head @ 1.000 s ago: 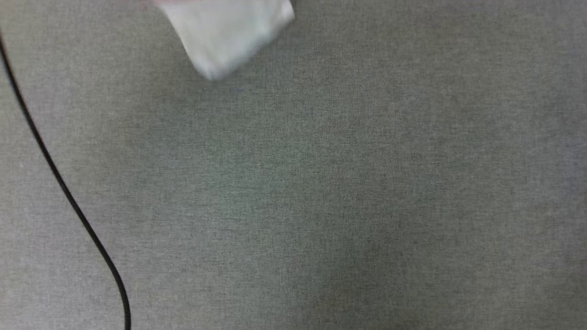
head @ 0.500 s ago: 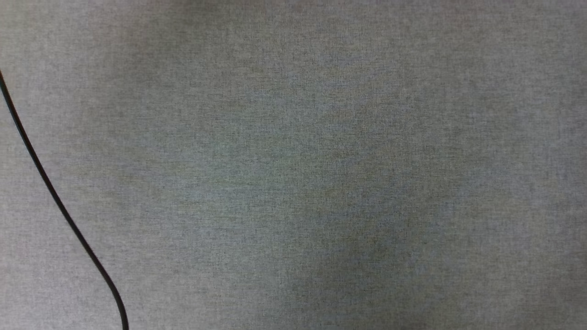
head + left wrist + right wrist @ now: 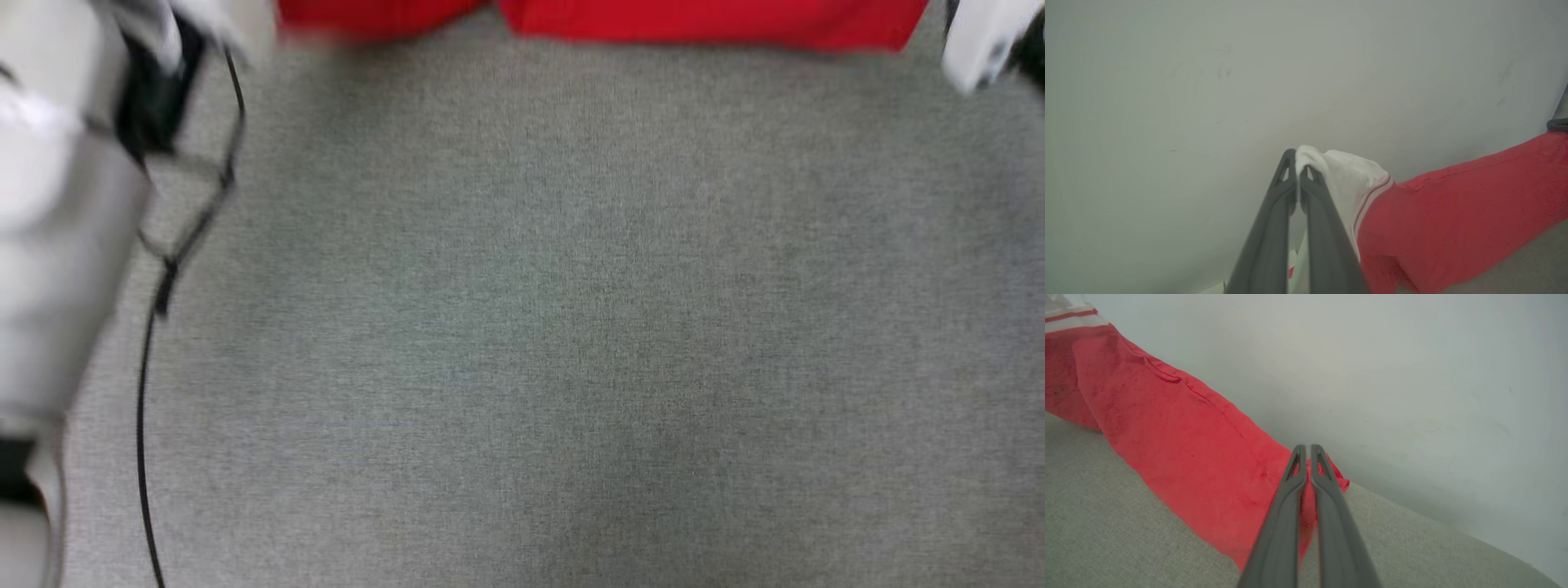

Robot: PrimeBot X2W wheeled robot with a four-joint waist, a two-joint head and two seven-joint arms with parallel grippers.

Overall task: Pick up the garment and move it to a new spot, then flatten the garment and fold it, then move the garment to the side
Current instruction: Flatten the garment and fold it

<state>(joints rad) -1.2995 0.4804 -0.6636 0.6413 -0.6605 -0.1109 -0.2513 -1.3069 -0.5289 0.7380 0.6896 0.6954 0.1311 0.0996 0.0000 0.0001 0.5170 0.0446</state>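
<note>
Head view, blurred: one red jersey, cut off at the top edge, over the grey fabric surface. The left gripper pinches its white sleeve; the right gripper pinches a red edge.

the head camera looks steeply down on the grey surface, the garment crossing its top edge. each wrist camera sits close against the garment, facing a pale wall beyond it, the left at its white sleeve, the right at its red corner. all three views share the garment's red body.
</note>
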